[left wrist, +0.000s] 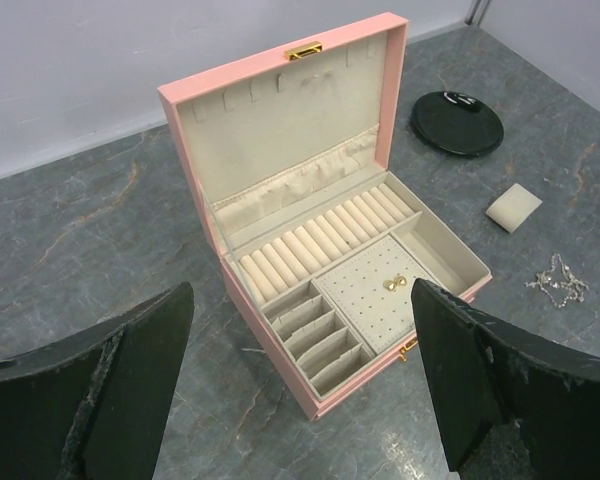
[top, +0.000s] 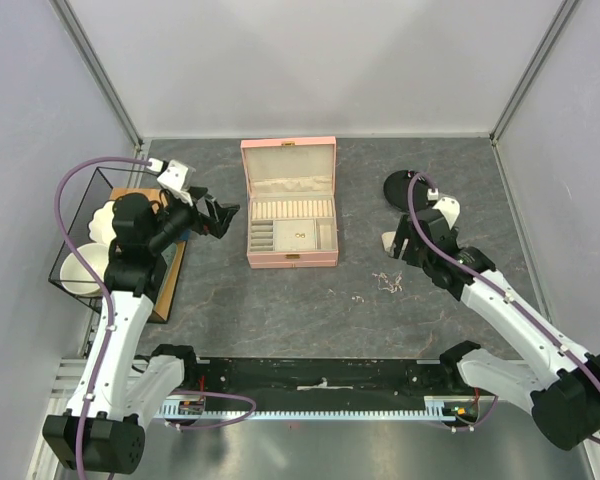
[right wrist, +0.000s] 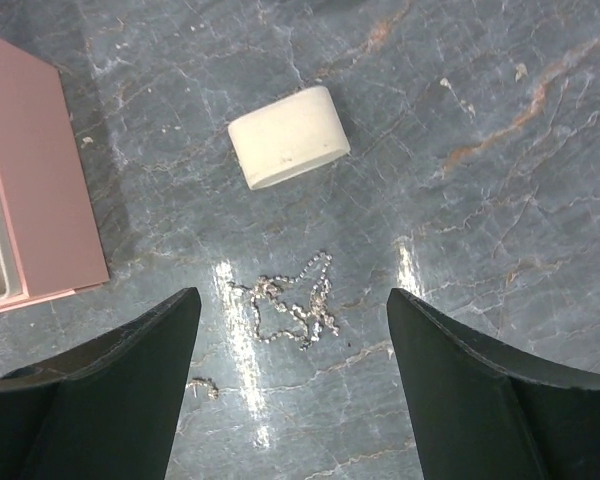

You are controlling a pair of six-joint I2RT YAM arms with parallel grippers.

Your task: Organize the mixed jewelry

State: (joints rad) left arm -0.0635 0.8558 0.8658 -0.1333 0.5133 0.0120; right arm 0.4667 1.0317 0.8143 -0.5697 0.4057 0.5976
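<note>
Right gripper (right wrist: pixel 293 298), jaws wide and empty, hangs over the tangled chain (right wrist: pixel 298 312) on bare table (right wrist: pixel 500 250). Beige pad (right wrist: pixel 288 137) lies at twelve o'clock, pink box (right wrist: pixel 40 200) edge at nine. Left gripper (top: pixel 222 217), equally agape, hovers at the box's nine o'clock.

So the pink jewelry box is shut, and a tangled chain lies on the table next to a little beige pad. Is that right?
Not quite. The pink jewelry box is open, not shut; the left wrist view looks straight into its compartments. The rest holds: the tangled chain lies on the table next to the little beige pad.
</note>
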